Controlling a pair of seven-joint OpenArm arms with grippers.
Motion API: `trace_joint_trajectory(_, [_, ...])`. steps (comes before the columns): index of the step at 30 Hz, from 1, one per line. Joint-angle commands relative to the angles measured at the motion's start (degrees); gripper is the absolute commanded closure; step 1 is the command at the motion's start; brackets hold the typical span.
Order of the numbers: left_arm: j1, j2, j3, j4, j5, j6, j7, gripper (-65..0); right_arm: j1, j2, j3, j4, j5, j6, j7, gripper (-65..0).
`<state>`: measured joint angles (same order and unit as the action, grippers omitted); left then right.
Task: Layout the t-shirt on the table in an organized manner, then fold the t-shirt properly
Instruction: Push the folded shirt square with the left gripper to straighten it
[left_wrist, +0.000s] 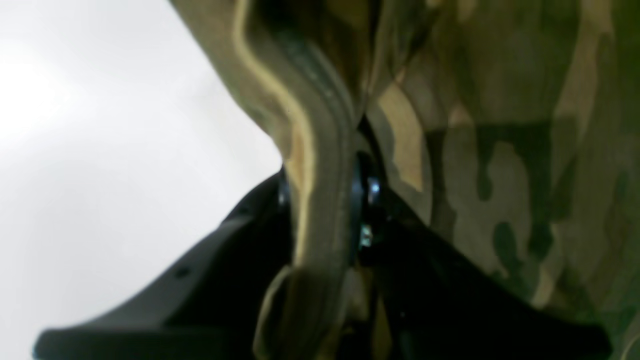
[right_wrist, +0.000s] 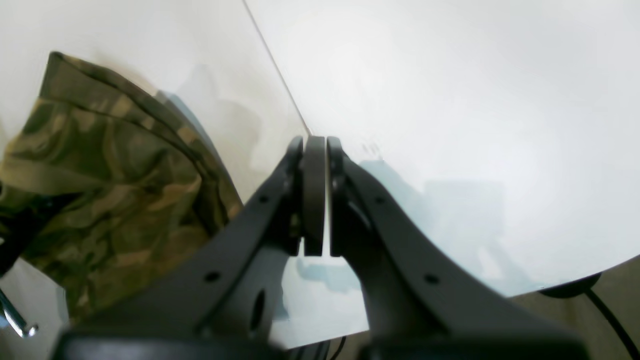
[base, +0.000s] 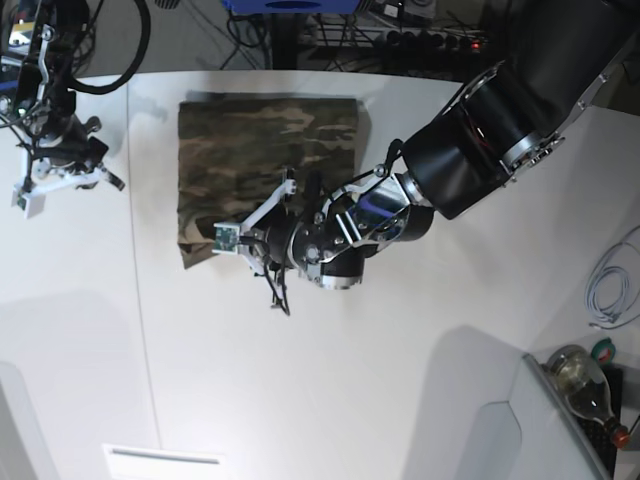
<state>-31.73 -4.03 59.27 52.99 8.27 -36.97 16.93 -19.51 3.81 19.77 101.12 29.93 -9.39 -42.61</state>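
The left gripper (left_wrist: 325, 200) is pinched on a folded edge of the t-shirt (base: 268, 150), I'd guess to drag that side over for a fold, while the right gripper (right_wrist: 315, 195) sits closed and empty off to the side. The shirt lies on the white table (base: 330, 380) toward its far edge; cables (base: 610, 290) and a bottle (base: 583, 375) clutter the room's edge.
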Motion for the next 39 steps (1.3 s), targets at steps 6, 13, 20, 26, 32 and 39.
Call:
trace_joint_trajectory(6, [-2.69,2.32,-0.32,-3.45,-0.32,0.44,-2.2,0.0,0.39,0.63,0.32,0.9,0.18,0.2,0.9,-1.5])
trace_joint_trajectory(13, [-3.04,2.49,-0.32,-3.37,-0.32,0.44,-2.2,0.0,0.65,0.71,0.41,0.81,0.18,0.2,0.9,-1.5])
trace_joint_trajectory(20, [-3.13,2.49,-0.32,-0.9,-0.32,0.44,-1.85,0.0,0.65,0.8,0.41,0.81,0.18,0.2,0.9,-1.5])
trace_joint_trajectory(26, [-3.13,2.49,-0.41,-0.82,-0.32,0.44,-1.85,-28.8,0.65,0.63,-0.03,0.81,0.18,0.2,0.9,-1.5])
trace_joint_trajectory(32, [-3.48,2.49,-0.94,-0.55,-0.32,0.44,-1.76,-45.6,0.74,0.54,-0.12,0.81,0.18,0.2,0.9,-1.5])
trace_joint_trajectory(39, [-6.21,-1.02,-1.02,12.28,-1.02,0.44,7.47,-47.6,0.83,0.45,0.32,0.81,0.18,0.2,0.9,-1.5])
